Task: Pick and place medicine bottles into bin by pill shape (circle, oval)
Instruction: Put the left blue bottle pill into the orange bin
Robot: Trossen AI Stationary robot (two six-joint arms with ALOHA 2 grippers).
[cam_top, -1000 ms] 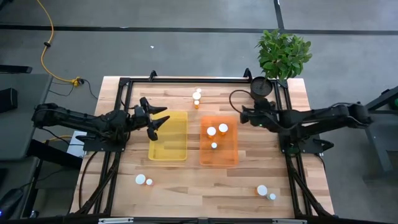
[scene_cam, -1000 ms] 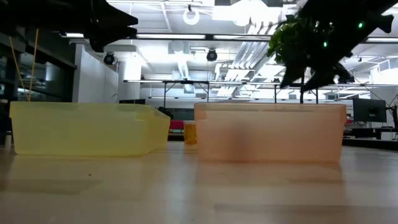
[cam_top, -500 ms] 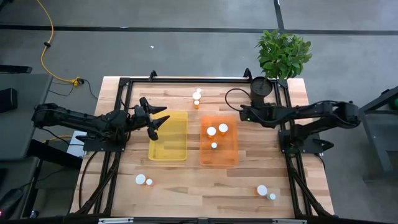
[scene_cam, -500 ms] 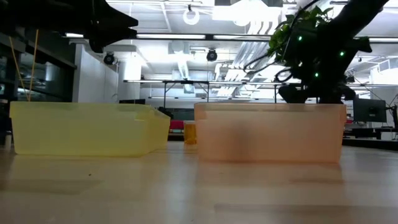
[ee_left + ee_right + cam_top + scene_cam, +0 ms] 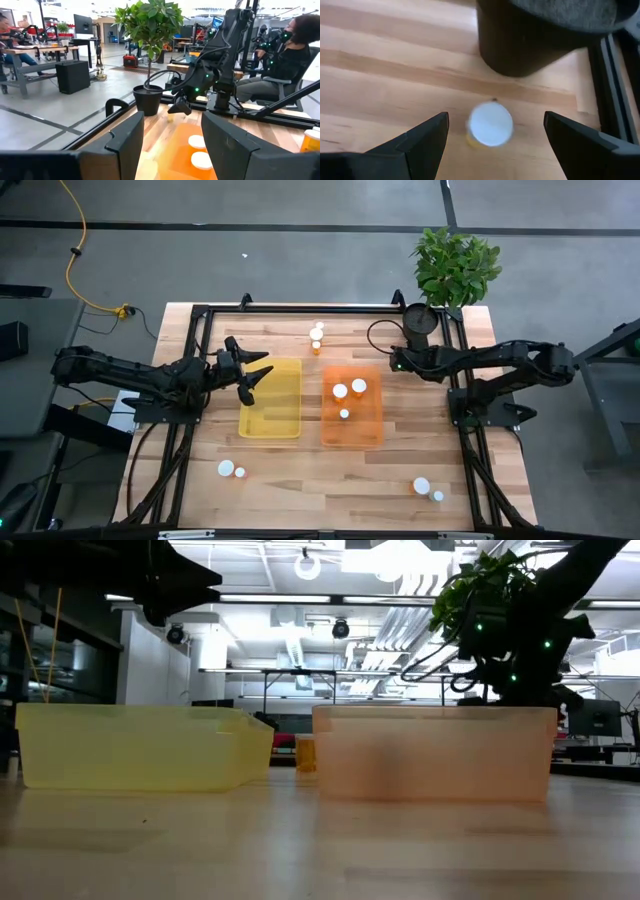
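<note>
My right gripper [image 5: 495, 145] is open, pointing down over a lone white-capped orange bottle [image 5: 490, 125] that stands on the table beside a black plant pot [image 5: 535, 40]. Its fingers stand on either side of the bottle without touching it. In the high view the gripper [image 5: 397, 361] hides that bottle. My left gripper [image 5: 255, 375] is open and empty, held above the left rim of the yellow bin [image 5: 270, 430]. Three bottles [image 5: 340, 391] stand in the orange bin [image 5: 352, 440]. Other bottles stand at the far edge [image 5: 316, 335], near left [image 5: 226, 469] and near right [image 5: 422, 485].
The potted plant [image 5: 455, 265] stands at the far right corner, its pot [image 5: 420, 320] close to my right gripper. A black frame rail [image 5: 615, 75] runs along the table's sides. Bare wood lies between the bins and the near edge. A seated person [image 5: 290, 55] is beyond the table.
My right gripper has come down toward the table behind the orange bin, next to the plant pot, and shifted slightly toward the right edge. My left gripper has kept still.
</note>
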